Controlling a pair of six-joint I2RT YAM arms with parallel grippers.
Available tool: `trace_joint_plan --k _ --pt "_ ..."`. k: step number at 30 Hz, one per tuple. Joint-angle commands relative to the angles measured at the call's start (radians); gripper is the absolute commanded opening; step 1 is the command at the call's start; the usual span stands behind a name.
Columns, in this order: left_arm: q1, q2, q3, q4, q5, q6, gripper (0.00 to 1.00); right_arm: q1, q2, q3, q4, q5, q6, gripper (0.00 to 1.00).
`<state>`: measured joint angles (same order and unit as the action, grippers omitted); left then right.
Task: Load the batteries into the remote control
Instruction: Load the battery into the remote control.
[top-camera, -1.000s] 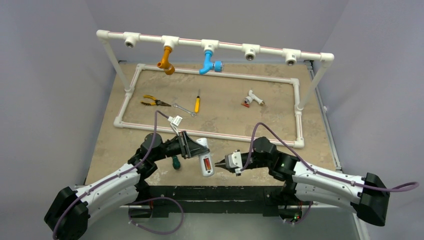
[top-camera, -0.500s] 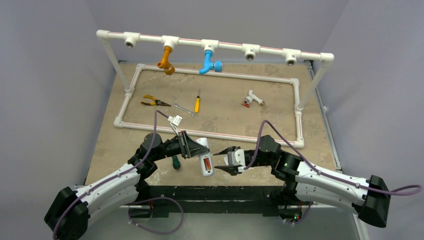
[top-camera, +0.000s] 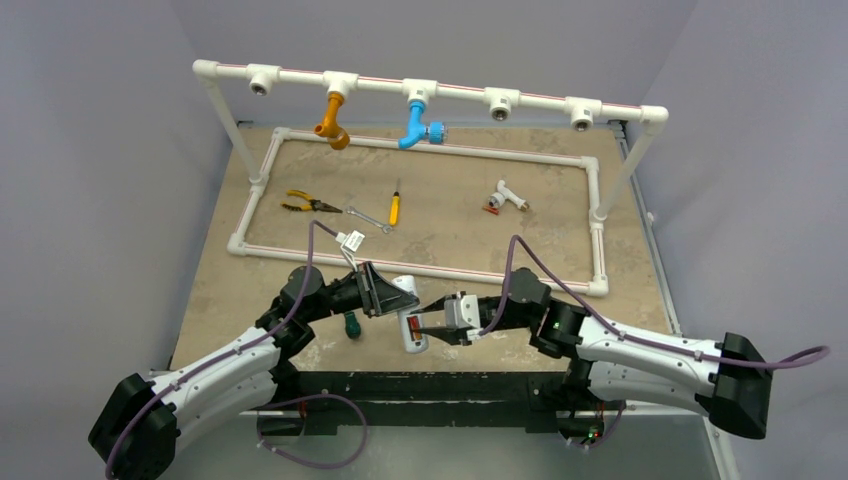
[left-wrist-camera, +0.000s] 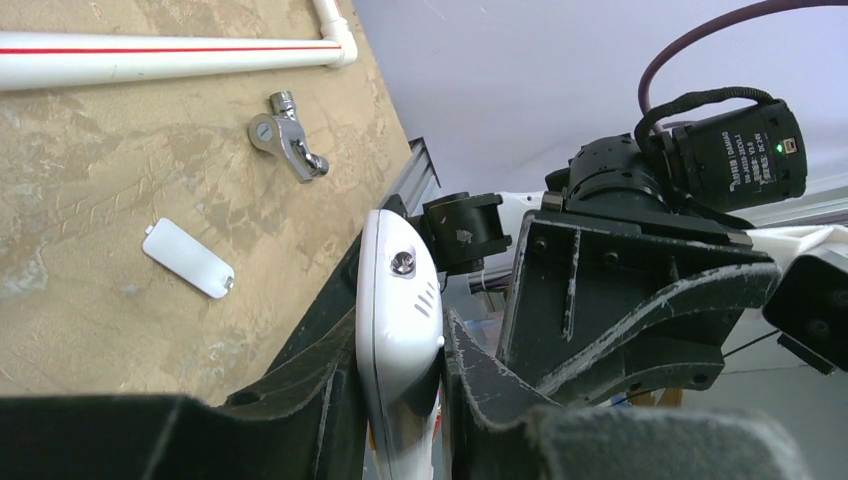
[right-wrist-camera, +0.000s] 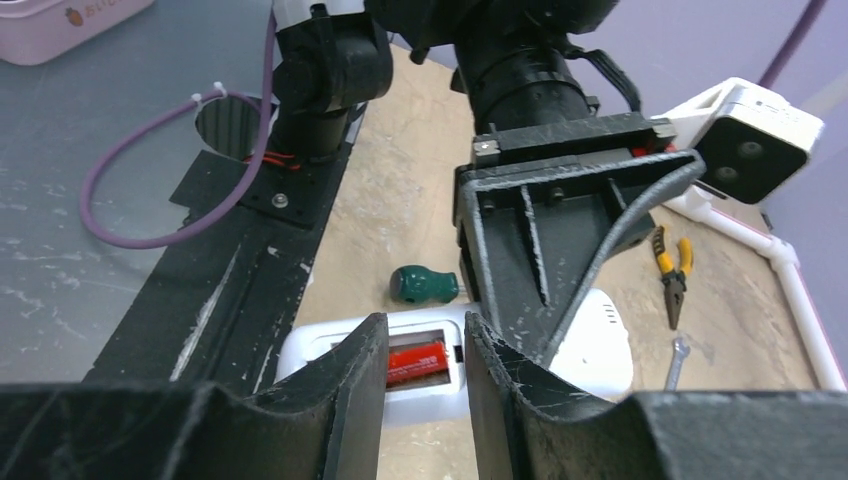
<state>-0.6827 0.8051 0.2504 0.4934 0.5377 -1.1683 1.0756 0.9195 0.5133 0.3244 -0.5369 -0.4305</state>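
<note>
Over the last second the right gripper (top-camera: 426, 325) has been brought in from the 3 o'clock side, and its tips are now set against the remote (top-camera: 404, 291), to which they were already close a moment ago. The remote itself has not been moved: it is held off the table (top-camera: 470, 215) near the 6 o'clock edge, clenched between the fingers of the left gripper (top-camera: 393, 300), with its open back turned upward. In the right wrist view a red battery (right-wrist-camera: 415, 360) is seen lying in the open bay of the remote (right-wrist-camera: 595, 350). The right fingers (right-wrist-camera: 345, 385) are parted by a narrow gap in line with that bay, and nothing is seen gripped between them. Only one battery can be made out with certainty; whether a second lies beside it cannot be told. In the left wrist view the remote (left-wrist-camera: 396, 310) is shown edge-on in the left gripper (left-wrist-camera: 400, 335), and a white cover (left-wrist-camera: 188, 258) lies on the table at about 10 o'clock from it. The approach is judged to mean that the battery is being pressed or checked in its seat. Loading seems well advanced, but the cover has not been refitted.
</note>
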Motion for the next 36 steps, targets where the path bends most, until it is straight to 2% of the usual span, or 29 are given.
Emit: trace_joint_plan --k 1,13,25,36 --pt "-0.006 -0.009 0.032 0.073 0.008 -0.006 0.0 0.038 0.021 0.043 0.064 0.031 0.002 0.31" --pt "-0.005 -0.017 0.023 0.076 0.01 -0.007 0.0 0.068 0.058 0.044 0.064 0.115 -0.051 0.29" --pt "-0.005 -0.021 0.025 0.074 0.01 -0.007 0.0 0.069 0.051 0.045 -0.049 0.167 -0.124 0.21" --pt "-0.005 -0.021 0.028 0.074 0.008 -0.006 0.0 0.069 0.042 0.043 -0.139 0.194 -0.154 0.2"
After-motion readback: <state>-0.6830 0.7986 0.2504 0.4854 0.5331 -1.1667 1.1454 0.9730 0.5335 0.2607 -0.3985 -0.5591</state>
